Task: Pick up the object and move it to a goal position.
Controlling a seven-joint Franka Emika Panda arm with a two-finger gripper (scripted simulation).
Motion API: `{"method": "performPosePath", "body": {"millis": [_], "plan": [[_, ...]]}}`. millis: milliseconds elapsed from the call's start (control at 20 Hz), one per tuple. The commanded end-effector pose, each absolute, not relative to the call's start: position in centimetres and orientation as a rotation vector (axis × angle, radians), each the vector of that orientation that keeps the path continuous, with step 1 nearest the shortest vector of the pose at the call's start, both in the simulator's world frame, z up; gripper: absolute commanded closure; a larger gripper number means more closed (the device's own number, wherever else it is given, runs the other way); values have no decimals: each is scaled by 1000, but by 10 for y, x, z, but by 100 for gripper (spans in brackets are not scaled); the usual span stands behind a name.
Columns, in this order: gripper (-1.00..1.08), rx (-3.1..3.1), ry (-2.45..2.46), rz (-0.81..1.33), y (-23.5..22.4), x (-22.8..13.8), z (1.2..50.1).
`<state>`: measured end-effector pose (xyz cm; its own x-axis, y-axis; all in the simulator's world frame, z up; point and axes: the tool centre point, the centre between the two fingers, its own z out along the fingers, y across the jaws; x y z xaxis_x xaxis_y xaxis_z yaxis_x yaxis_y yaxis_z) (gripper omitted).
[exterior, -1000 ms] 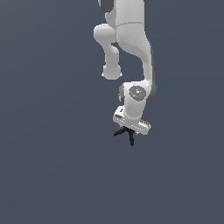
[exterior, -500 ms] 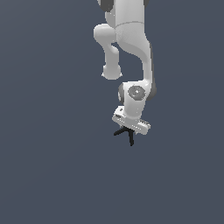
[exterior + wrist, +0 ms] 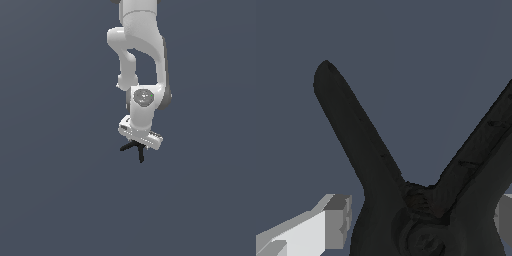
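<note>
Wrist view: clamp (image 3: 406, 200) handles splay away from the tool (image 3: 416, 225).

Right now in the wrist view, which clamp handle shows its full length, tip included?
The handle of the clamp that ends in a rounded tip against the grey background. The other handle runs out of the picture's edge, so its tip is cut off.

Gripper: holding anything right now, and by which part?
Small black V-shaped spring clamp, between the gripper fingers at its pivot end; both handles splay outward. Firm contact can't be confirmed.
</note>
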<state>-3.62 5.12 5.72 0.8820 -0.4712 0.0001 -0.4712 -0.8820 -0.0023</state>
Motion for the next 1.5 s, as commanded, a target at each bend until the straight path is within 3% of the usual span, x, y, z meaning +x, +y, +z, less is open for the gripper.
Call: {"method": "performPosePath", "body": {"millis": [0, 950, 1450], "plan": [[108, -3044, 764, -5, 29, -37, 74], [108, -3044, 767, -1, -169, -47, 222], [108, -3046, 768, 0, -226, -46, 264]]}}
